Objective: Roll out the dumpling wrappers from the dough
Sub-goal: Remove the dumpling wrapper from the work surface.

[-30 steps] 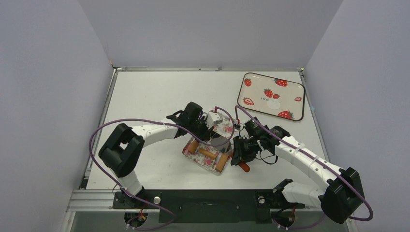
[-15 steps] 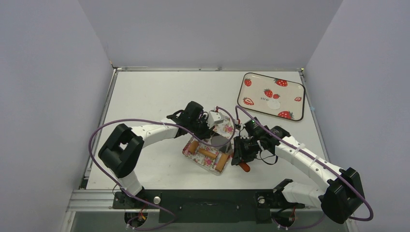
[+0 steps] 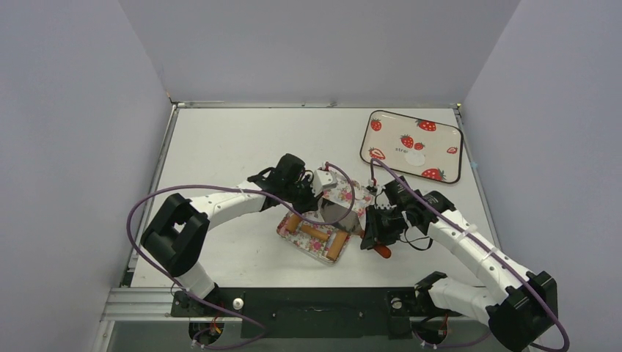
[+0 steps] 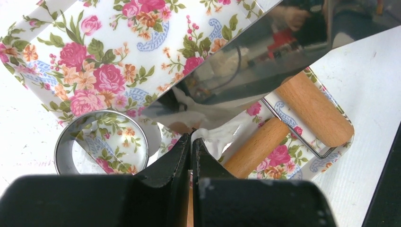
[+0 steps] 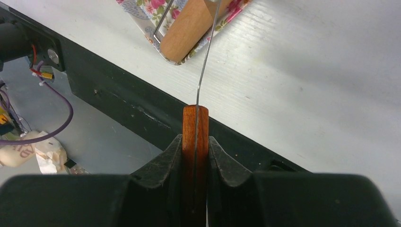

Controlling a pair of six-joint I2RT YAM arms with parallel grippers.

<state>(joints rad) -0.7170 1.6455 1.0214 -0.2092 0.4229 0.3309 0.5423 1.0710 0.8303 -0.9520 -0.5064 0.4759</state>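
- White dough [image 4: 217,139] lies on the floral tray [image 4: 71,56]. It is a small soft lump tucked under the lower edge of the blade [image 4: 255,56] and just beside the roller [image 4: 257,146].
- The left gripper [image 4: 191,139] has its black fingers pressed together, with a thin edge of the dough nipped at their tips.
- The steel ring [image 4: 61,137] lies across the edge of the floral tray. In the left wrist view it sits just left of the left gripper and apart from the dough.
- The wooden roller rests on the nearer half of the floral tray, with a wire frame showing beside its thicker part.
- The blade is mirror-bright and stands tilted over the floral tray, its edge down by the dough. From the right wrist it is seen edge-on, as a thin line.
- The right gripper [image 5: 195,142] is clenched on the red-brown handle [image 5: 195,118]. It hangs above the table [image 5: 307,71], just off the floral tray's right corner.
- One wrapper [image 3: 415,158], a pale round disc, lies on the strawberry tray [image 3: 392,128]. That tray sits at the table's far right, well apart from the floral tray.
- Both arms reach in to meet at the floral tray, near the middle of the table.
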